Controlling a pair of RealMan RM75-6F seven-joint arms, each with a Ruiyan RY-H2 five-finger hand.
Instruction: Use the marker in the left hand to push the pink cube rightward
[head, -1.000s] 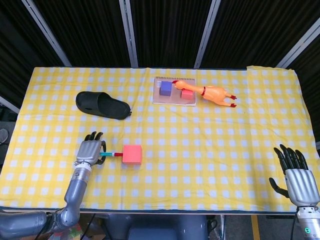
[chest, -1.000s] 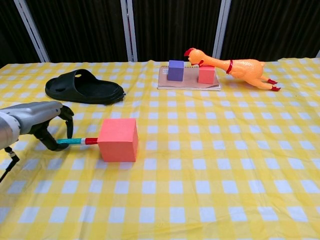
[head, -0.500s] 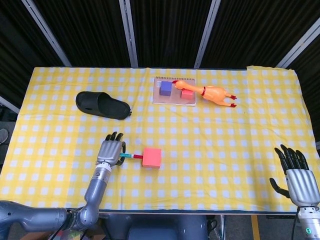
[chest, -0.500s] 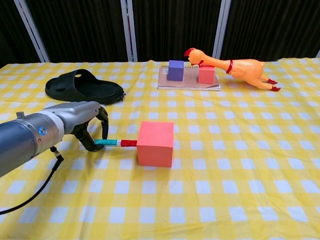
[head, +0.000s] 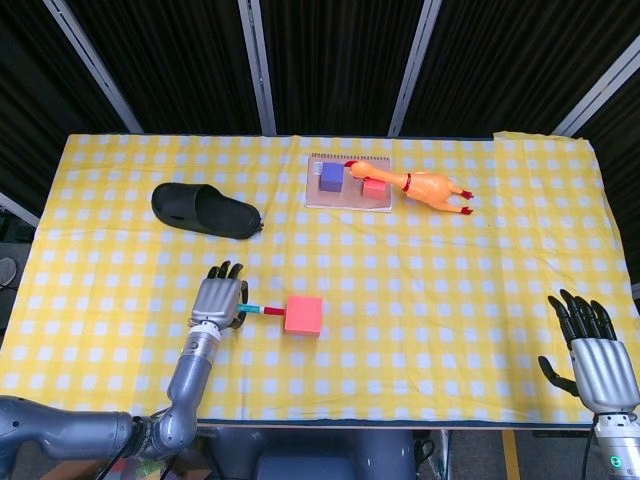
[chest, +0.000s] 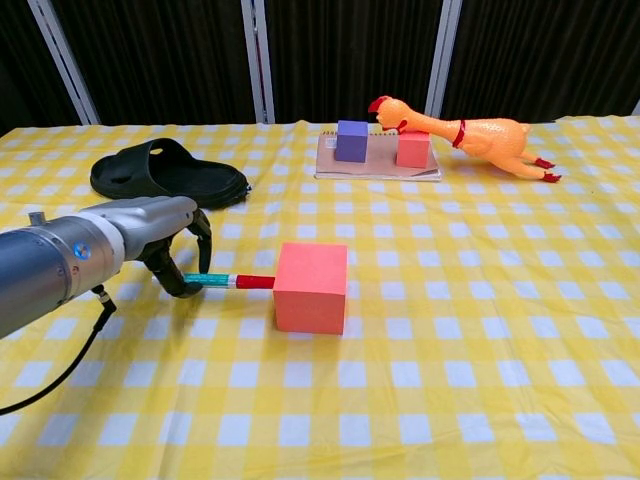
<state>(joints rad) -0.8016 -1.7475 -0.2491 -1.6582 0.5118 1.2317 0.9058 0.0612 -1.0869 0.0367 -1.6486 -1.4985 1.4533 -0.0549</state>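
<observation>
The pink cube (head: 303, 314) (chest: 311, 287) sits on the checked cloth, left of the table's middle. My left hand (head: 220, 301) (chest: 168, 247) is just left of it and grips a teal and red marker (head: 263, 311) (chest: 228, 281) that lies level, its red tip at or just short of the cube's left face. My right hand (head: 594, 358) hangs open over the near right corner in the head view, far from the cube; the chest view does not show it.
A black slipper (head: 205, 211) (chest: 169, 174) lies behind my left hand. At the back, a notebook (head: 348, 196) carries a purple block (chest: 351, 141) and a small red block (chest: 412, 149), with a rubber chicken (head: 432, 187) (chest: 463, 133) beside them.
Over the last second my left hand pushed the cube rightward with the marker. Since half a second ago the hand has drawn back slightly left; the cube has stayed put.
</observation>
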